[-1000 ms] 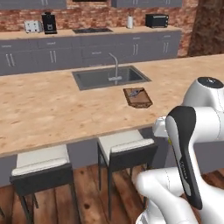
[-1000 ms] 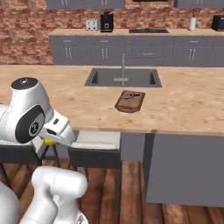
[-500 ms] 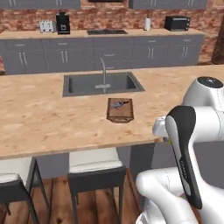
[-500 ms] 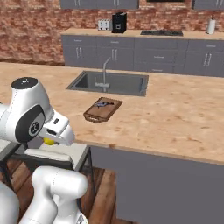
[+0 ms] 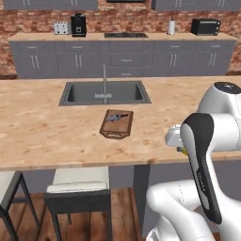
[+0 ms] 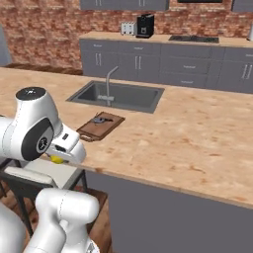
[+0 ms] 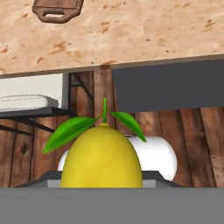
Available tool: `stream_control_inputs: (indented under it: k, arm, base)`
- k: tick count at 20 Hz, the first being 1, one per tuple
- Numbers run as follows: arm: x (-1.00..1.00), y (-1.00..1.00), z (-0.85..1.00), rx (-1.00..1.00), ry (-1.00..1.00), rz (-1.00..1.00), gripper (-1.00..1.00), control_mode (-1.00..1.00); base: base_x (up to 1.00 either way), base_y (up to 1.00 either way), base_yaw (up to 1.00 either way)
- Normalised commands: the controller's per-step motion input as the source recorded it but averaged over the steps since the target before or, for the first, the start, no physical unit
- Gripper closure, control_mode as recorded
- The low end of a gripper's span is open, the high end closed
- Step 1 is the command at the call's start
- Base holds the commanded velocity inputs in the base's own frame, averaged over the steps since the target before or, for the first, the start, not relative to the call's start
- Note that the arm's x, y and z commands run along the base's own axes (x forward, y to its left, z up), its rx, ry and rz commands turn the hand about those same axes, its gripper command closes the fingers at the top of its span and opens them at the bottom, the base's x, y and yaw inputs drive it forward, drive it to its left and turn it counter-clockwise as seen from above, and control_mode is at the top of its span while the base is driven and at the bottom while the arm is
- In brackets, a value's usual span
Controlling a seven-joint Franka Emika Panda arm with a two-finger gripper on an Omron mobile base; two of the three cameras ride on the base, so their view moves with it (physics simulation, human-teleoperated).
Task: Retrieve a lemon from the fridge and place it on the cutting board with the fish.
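Holding the lemon (image 7: 101,157) between closed fingers, the gripper (image 6: 60,157) hangs above the counter's height, just in front of its near edge, over the floor to the right of a stool (image 7: 30,103). At 11 o'clock lies the cutting board (image 5: 117,124) with the fish (image 5: 116,117), beside the sink (image 5: 104,92).

the lemon (image 7: 101,156) is cut off below by the grey gripper band at the hand view's bottom edge, and in the base views only a sliver of it (image 6: 58,159) peeks out under the white wrist, so the gripper's fingers and how they stand cannot be told. the cutting board (image 7: 58,9) is cropped by the top edge of the hand view, leaving just its handle end, and the fish (image 5: 116,117) on it is too small in the left base view to make out beyond a grey smear. the stool (image 5: 78,189) is partly hidden under the near edge of the surface (image 5: 42,136), and a second stool (image 5: 6,186) is cut by the left edge.
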Motion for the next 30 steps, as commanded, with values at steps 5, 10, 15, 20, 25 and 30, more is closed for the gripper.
stream_control_inputs:
  k: [5, 10, 15, 20, 25, 30]
  arm:
    - [0.0, 0.0, 0.0, 0.0, 0.0, 0.0, 1.0, 1.0]
    - [0.0, 0.0, 0.0, 0.0, 0.0, 0.0, 1.0, 1.0]
    - [0.0, 0.0, 0.0, 0.0, 0.0, 0.0, 1.0, 1.0]
    - [0.0, 0.0, 0.0, 0.0, 0.0, 0.0, 1.0, 1.0]
    - [0.0, 0.0, 0.0, 0.0, 0.0, 0.0, 1.0, 1.0]
    - [0.27, 0.01, 0.03, -0.01, 0.04, 0.0, 1.0, -1.0]
  base:
    - [0.37, 0.1, 0.0]
    - [0.43, 0.15, 0.0]
    - [0.26, 0.38, -0.02]
    - [0.34, 0.34, 0.0]
    - [0.26, 0.12, 0.0]
    - [0.0, 0.0, 0.0]
